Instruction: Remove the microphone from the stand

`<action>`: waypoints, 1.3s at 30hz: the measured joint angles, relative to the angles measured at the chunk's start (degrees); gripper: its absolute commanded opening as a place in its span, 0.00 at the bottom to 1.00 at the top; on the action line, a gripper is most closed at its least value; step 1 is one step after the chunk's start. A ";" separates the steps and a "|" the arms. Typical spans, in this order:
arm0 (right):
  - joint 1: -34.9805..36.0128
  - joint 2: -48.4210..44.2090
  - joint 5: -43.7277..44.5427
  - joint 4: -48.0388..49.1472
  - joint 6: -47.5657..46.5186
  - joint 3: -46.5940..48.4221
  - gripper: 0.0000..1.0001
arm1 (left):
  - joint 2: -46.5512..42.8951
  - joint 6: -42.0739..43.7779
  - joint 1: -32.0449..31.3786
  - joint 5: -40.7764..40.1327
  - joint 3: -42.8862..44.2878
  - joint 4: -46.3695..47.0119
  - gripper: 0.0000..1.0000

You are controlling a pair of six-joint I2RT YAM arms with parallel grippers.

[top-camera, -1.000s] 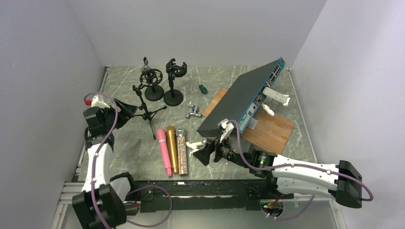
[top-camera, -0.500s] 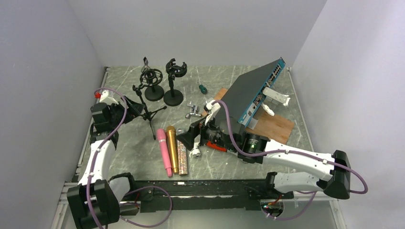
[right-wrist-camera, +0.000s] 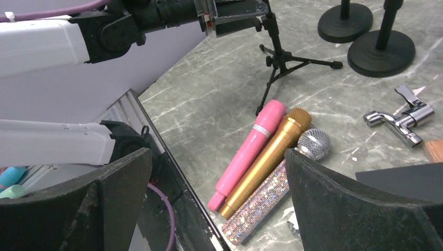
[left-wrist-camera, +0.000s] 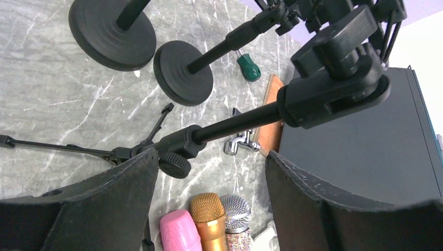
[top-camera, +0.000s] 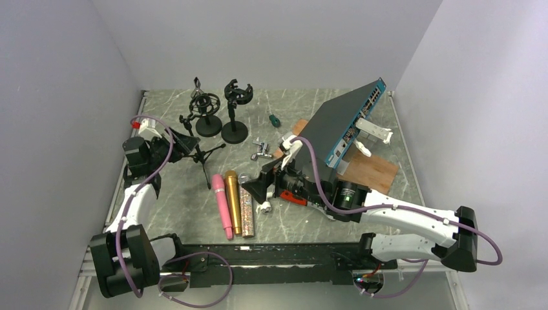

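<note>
- Three microphones [top-camera: 232,201] lie flat on the bench [top-camera: 291,110], lower middle of the top view, side by side, heads toward the frame's top.
- My left pincer [top-camera: 179,143] is spread apart at the tripod stand [top-camera: 197,154]; only its wrist view shows the shaft [left-wrist-camera: 230,124] crossing the gap.
- Right pincer [top-camera: 260,196] is spread apart too, beside the microphones.

A: What encloses the table [top-camera: 187,213]?
B: Plain pale walls [top-camera: 271,39] at the frame's left, top and right.
A: And its surface?
B: Grey, marbled, evenly lit, with a black rail [top-camera: 278,255] along the frame's bottom.
</note>
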 measured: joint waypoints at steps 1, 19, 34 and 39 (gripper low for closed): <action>0.00 -0.83 0.20 -0.15 -0.02 -0.63 1.00 | -0.13 0.02 0.00 0.00 -0.22 -0.17 0.77; 0.00 -6.49 3.34 -1.01 0.00 -4.79 1.00 | 0.11 0.00 3.21 2.36 -3.61 1.07 0.52; 0.00 -4.87 3.30 -0.98 0.07 -4.79 1.00 | 8.85 -8.72 5.31 9.46 -5.99 14.56 0.42; 0.00 -4.83 3.30 -0.96 0.07 -4.79 1.00 | 9.92 -11.43 5.42 10.56 -6.78 19.10 0.40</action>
